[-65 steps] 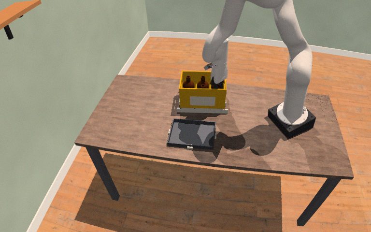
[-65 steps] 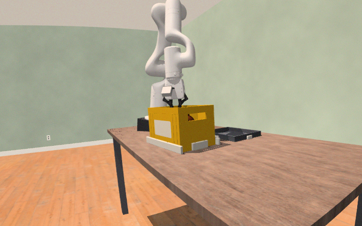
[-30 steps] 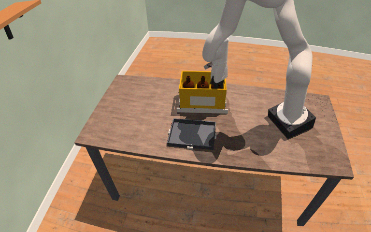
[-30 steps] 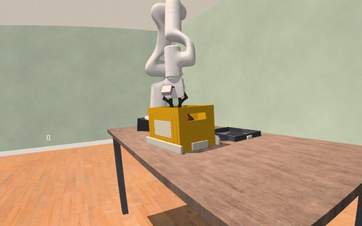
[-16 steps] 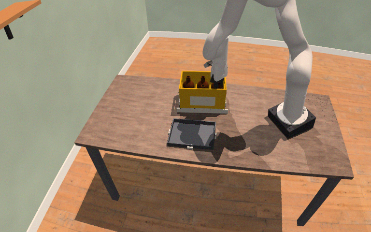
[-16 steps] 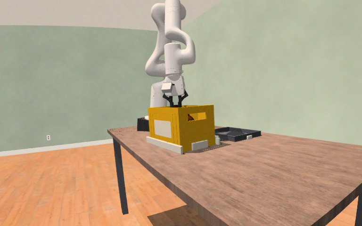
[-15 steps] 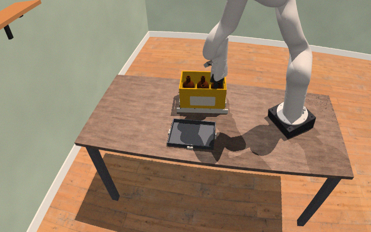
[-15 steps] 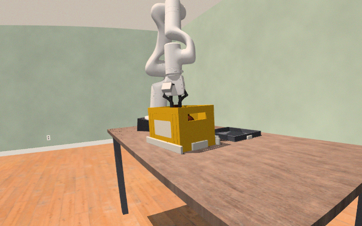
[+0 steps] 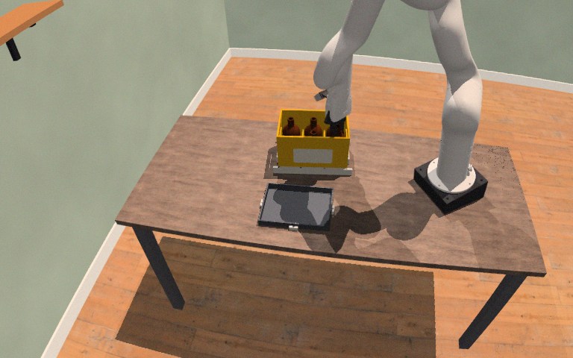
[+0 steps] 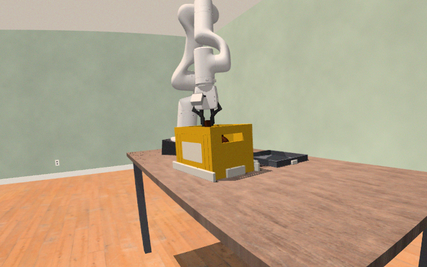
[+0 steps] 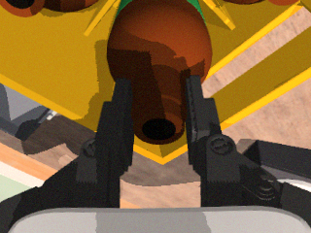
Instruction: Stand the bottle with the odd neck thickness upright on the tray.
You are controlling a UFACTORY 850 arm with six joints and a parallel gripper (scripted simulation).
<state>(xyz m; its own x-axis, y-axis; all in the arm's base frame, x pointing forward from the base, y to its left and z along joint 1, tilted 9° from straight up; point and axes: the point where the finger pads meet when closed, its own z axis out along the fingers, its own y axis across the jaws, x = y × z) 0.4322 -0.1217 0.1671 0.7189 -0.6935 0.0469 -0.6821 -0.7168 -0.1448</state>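
Gripper (image 9: 336, 127) (image 10: 207, 122) (image 11: 158, 95) is pinching the neck of a brown bottle (image 9: 341, 131) (image 10: 207, 123) (image 11: 160, 36), one finger each side. Mouth pokes above the crate rim in the exterior view; body looks inside the crate (image 9: 285, 152) (image 10: 233, 156) (image 11: 63, 60), at its right end in the top view. Base hidden, so can't tell clearance under it.

Other bottles (image 9: 290, 128) (image 11: 63, 4) show in the crate, upper middle of the top view. Can't count all of them. Tray (image 9: 295, 224) (image 10: 280, 162) (image 11: 9, 108) sits just below the crate in the top view, no bottle on it. Pale stop blocks (image 9: 312, 171) (image 10: 193, 172) run along the crate's foot.

My read: this is a lift, either to gauge the neck or to take it out. Can't call odd or normal by eye.

Risks:
- Neck pinch only: off-centre grip or a bump lets the body swing, so it lands tilted.
- Sideways move too early: base catches divider or wall, shifts the crate or twists the bottle in the fingers.
- Gauging at the wrong height: taper fakes a thickness difference, wrong bottle goes to the tray.
- Released high over the tray: drops, rocks, may topple.
- If it's a normal one, lowering off-axis could hang it on a divider.
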